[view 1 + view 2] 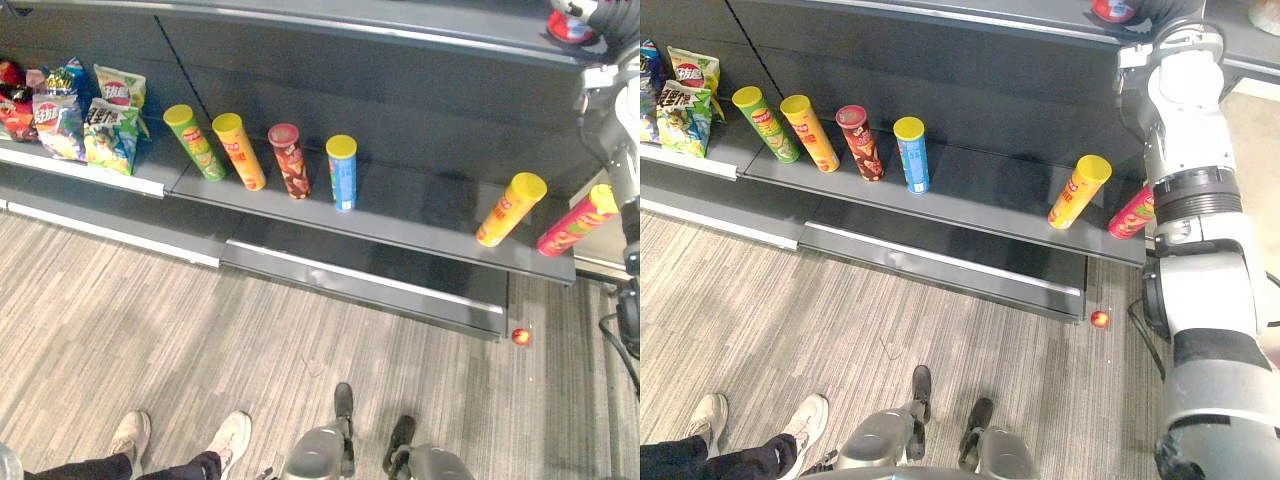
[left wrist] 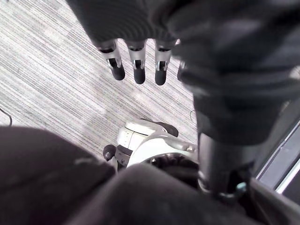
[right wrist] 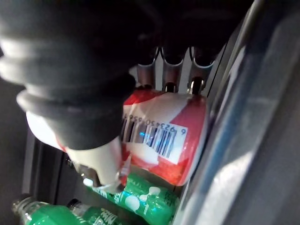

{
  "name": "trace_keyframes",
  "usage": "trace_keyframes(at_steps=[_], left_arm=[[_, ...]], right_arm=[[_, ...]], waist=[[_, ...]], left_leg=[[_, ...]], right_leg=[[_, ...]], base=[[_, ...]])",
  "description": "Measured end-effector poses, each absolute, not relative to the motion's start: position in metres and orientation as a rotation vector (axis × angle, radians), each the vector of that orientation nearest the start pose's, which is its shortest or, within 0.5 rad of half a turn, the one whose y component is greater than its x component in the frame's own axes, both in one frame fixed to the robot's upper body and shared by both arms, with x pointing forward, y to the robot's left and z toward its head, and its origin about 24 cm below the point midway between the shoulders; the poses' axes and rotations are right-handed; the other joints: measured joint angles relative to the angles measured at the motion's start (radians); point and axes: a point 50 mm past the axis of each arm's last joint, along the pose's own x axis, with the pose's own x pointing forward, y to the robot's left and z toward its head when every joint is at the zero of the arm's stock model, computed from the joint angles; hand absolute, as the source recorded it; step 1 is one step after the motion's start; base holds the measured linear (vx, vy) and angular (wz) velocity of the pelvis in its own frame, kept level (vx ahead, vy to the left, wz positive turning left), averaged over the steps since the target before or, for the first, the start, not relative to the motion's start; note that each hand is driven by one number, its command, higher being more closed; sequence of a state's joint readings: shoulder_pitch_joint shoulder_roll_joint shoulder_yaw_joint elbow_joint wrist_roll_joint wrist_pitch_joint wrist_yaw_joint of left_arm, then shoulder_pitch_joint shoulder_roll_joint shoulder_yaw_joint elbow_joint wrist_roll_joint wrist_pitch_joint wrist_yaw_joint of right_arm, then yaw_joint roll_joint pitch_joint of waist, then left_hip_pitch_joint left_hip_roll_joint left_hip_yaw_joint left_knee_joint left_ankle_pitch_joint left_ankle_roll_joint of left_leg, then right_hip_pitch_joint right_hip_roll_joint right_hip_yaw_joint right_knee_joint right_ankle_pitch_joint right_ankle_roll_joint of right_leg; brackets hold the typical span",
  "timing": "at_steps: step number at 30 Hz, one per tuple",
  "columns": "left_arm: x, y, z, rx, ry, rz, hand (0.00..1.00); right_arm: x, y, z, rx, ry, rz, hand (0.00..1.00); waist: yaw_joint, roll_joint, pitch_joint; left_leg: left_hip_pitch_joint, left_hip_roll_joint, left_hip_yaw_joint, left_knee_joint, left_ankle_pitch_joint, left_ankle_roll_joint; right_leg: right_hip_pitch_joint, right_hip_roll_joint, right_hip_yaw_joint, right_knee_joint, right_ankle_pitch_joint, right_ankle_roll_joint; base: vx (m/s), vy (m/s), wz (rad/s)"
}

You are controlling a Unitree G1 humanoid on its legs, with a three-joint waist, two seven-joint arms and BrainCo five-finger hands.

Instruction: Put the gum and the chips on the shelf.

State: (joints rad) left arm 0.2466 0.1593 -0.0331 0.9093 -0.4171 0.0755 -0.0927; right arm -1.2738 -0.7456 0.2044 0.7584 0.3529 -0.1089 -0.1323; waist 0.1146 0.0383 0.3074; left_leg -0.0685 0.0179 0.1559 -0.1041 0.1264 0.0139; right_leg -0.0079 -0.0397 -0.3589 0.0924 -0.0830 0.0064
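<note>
Dark shelving (image 1: 420, 215) carries six chip tubes (image 1: 342, 172) in a row on its middle board. At the top shelf the right hand (image 3: 166, 77) has its fingers curled over a red-and-white tub (image 3: 159, 136), probably the gum, near green bottles (image 3: 140, 199). The left hand (image 2: 136, 65) hangs over the floor (image 2: 61, 84), fingers slack and empty.

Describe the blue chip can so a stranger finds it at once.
Start at the dark shelf facing the robot. Left of its middle stands a group of four chip tubes; the blue can is the rightmost of them, beside the dark red tube. It alone has a blue body, under a yellow lid.
</note>
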Motion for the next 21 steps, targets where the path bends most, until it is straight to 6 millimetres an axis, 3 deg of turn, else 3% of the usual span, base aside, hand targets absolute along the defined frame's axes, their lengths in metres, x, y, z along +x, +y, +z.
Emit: trace_keyframes(at_steps=[17, 18, 21], left_arm=[[0.055, 0.202, -0.161, -0.298, 1.166, 0.228, 0.00], [0.055, 0.202, -0.161, -0.298, 1.166, 0.227, 0.00], [0.055, 0.202, -0.161, -0.299, 1.170, 0.227, 0.00]], right_arm=[[0.375, -0.229, 0.362, -0.303, -0.691, -0.176, 1.00], [0.375, -0.228, 0.362, -0.304, -0.691, -0.175, 0.00], [0.375, -0.228, 0.362, -0.302, -0.688, -0.174, 0.00]], waist=[[0.000, 0.006, 0.009], [0.001, 0.006, 0.009], [0.001, 0.006, 0.009]], left_leg=[[-0.002, 0.005, 0.000, 0.000, 0.003, -0.004], [-0.002, 0.005, -0.001, 0.000, 0.003, -0.004], [-0.003, 0.005, -0.002, 0.000, 0.003, -0.004]], right_leg=[[-0.008, 0.000, -0.004, 0.015, -0.008, -0.006], [-0.008, 0.000, -0.005, 0.015, -0.008, -0.006], [-0.008, 0.000, -0.007, 0.016, -0.008, -0.006]], base=[[0.03, 0.000, 0.00], [0.03, 0.001, 0.02], [0.04, 0.005, 0.02]])
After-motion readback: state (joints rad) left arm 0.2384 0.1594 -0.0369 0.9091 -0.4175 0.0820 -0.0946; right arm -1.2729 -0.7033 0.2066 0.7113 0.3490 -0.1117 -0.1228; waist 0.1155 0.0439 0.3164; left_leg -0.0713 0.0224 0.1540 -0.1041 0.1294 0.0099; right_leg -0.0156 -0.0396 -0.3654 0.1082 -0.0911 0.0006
